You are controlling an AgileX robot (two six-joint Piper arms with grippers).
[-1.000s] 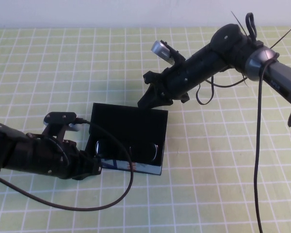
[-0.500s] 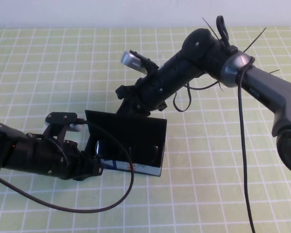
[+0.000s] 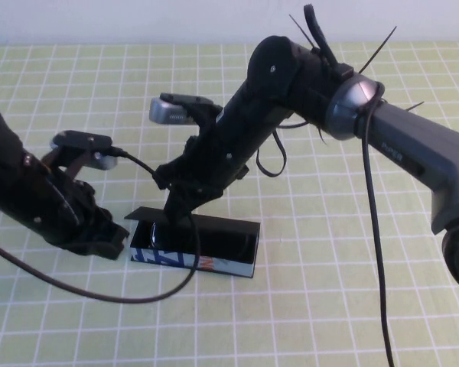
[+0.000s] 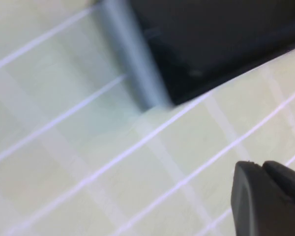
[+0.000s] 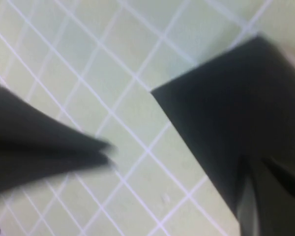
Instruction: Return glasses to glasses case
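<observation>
The black glasses case (image 3: 195, 261) lies mid-table, its light printed front edge facing me. Its lid (image 3: 229, 227) is tipped down low over the box. The glasses are partly visible inside. My right gripper (image 3: 177, 208) rests on the lid's left part from above. In the right wrist view its fingers are together, and the right gripper (image 5: 179, 172) is shut over the lid (image 5: 236, 113). My left gripper (image 3: 113, 241) is shut and empty, just left of the case. In the left wrist view the left gripper (image 4: 263, 169) is apart from the case's corner (image 4: 211, 44).
A green checked mat (image 3: 329, 306) covers the table. The left arm's cable (image 3: 138, 297) loops in front of the case. The right arm (image 3: 306, 84) reaches across the back of the table, with loose cables hanging from it.
The right arm has swung left and down and tipped the lid from upright to low over the case. The left arm has risen and drawn back a little from the case's left end.
</observation>
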